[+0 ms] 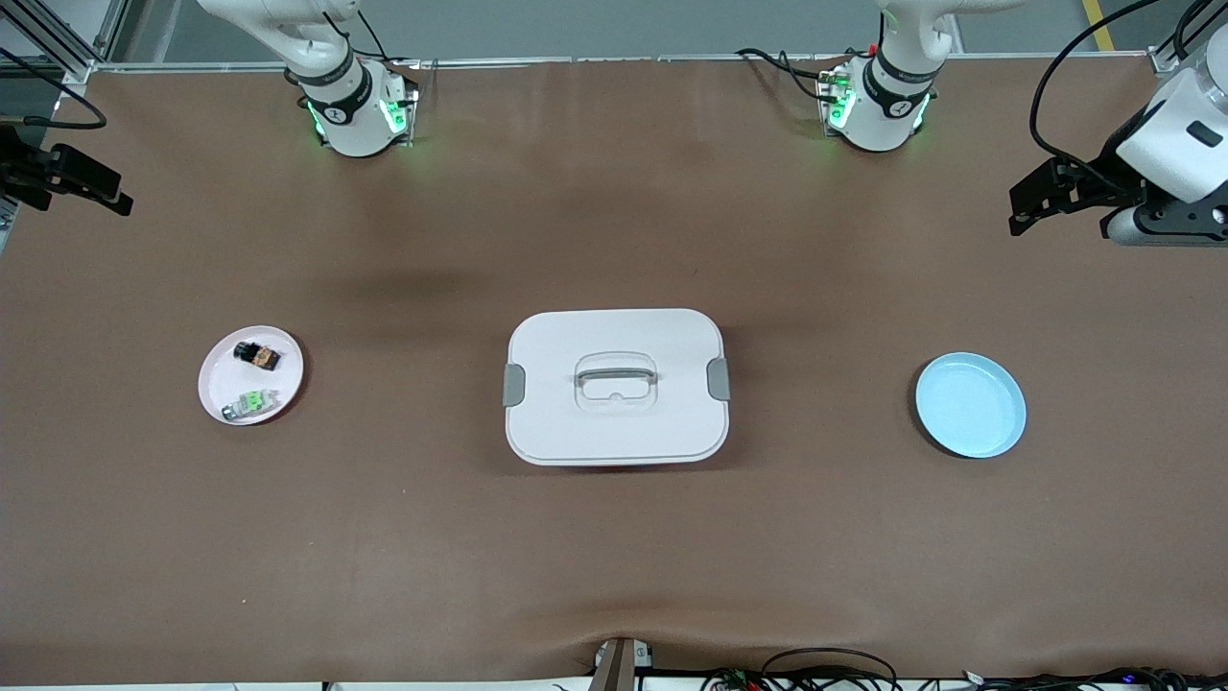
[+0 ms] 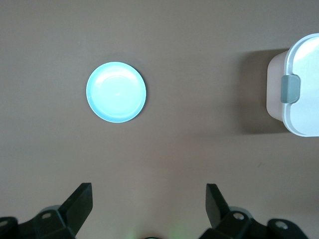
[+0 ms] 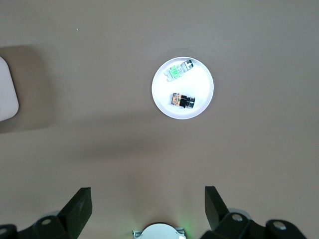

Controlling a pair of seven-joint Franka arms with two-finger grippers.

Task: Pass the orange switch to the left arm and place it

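Nothing done yet, by the look of it: switch point(image 1: 258, 356) sits untouched on the white plate point(image 1: 218, 376) toward the right arm's end of the table, beside a green part point(image 1: 251, 403) that lies nearer the front camera. Box point(image 1: 616, 386) stands mid-table between that plate and the empty blue plate point(image 1: 970, 405). All steps left: pick, handover clear of the box, place, probably on the blue plate.

Right gripper point(image 3: 148, 205) hangs high, jaws wide, empty. Left gripper point(image 2: 149, 202) likewise, wide and empty, high at its own end of the table.

Switch: tiny, black, blocky, orange-brown face, lying on its side.
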